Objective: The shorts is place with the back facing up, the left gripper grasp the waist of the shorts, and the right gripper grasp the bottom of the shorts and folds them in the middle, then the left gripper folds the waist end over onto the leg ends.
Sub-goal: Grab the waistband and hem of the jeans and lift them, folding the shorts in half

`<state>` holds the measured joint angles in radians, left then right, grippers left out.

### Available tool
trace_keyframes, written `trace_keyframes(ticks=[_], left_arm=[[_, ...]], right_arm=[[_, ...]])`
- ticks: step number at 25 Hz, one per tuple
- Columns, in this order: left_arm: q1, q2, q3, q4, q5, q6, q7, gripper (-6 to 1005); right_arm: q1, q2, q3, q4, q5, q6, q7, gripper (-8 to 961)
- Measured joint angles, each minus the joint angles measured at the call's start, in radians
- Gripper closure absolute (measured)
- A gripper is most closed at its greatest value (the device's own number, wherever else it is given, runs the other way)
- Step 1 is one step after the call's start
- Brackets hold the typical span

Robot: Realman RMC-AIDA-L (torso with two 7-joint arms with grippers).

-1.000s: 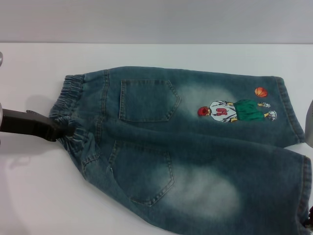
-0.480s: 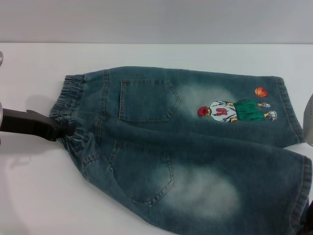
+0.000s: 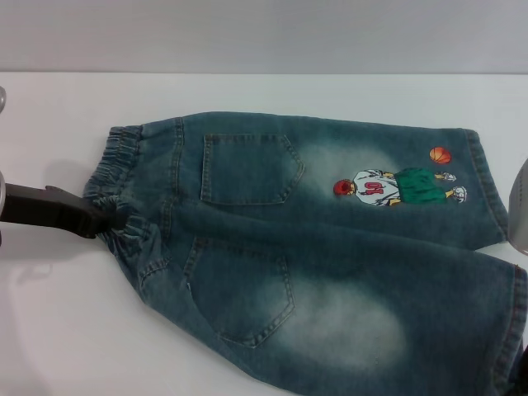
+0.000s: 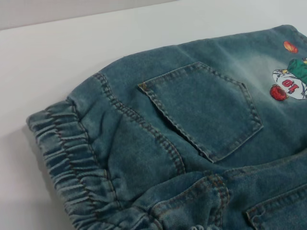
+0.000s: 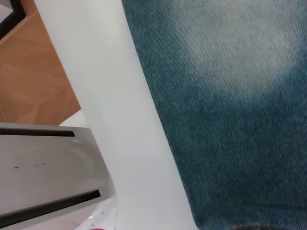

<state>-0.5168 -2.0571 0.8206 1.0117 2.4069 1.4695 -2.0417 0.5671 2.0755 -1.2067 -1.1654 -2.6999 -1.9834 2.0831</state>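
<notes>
At the far left of the white table (image 3: pixel 49 330), the left gripper (image 3: pixel 111 221) reaches in as a dark arm whose tip is buried in the gathered elastic waistband (image 3: pixel 115 177); its fingers cannot be made out, but the fabric bunched around the tip suggests it has closed on the waist. Just beyond that gripper, away from the robot's left side, lie the blue washed-denim shorts (image 3: pixel 330 247), back side up, with the waist next to the left gripper and the leg ends stretching off toward the right one.

Over the last second very little has moved: the left gripper has kept its place at the waistband, the cloth has not lifted, and the grey shape at the right border has shifted only slightly. I judge that the grasping step is still being settled and the fold along the middle has not begun.

Counting across: one pair of shorts, two back pockets (image 3: pixel 247 169) on it, one cartoon basketball-player patch (image 3: pixel 396 186) with one small orange ball (image 3: pixel 440 154) above it, and two legs.

By the near leg's hem, at the right corner, only a dark sliver of the right gripper (image 3: pixel 520 371) shows. Whether it is open or has hold of the hem I cannot tell.
</notes>
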Motion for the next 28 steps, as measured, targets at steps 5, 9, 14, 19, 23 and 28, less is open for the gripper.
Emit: trace_keyframes(ticks=[5, 9, 14, 19, 23, 28], left_arm=[[-0.006, 0.0, 0.0, 0.0, -0.001, 0.0, 0.0, 953], [-0.025, -0.001, 0.009, -0.003, -0.006, 0.0, 0.0, 953], [-0.051, -0.001, 0.029, -0.004, -0.037, -0.024, 0.001, 953], [-0.074, -0.002, 0.045, 0.003, -0.076, -0.045, -0.003, 952], [-0.079, 0.001, 0.04, 0.008, -0.094, -0.052, -0.01, 952], [-0.074, 0.002, 0.029, 0.014, -0.094, -0.08, -0.018, 952]], right_arm=[[-0.005, -0.003, 0.012, -0.002, 0.043, 0.006, -0.014, 954], [-0.007, -0.007, 0.025, -0.038, 0.128, 0.002, -0.031, 954], [-0.021, -0.008, 0.077, -0.113, 0.229, 0.006, -0.062, 954], [-0.022, -0.007, 0.173, -0.12, 0.295, 0.035, -0.12, 955], [-0.036, -0.007, 0.27, -0.112, 0.335, 0.051, -0.186, 955], [-0.065, -0.008, 0.452, -0.096, 0.382, 0.079, -0.279, 955]])
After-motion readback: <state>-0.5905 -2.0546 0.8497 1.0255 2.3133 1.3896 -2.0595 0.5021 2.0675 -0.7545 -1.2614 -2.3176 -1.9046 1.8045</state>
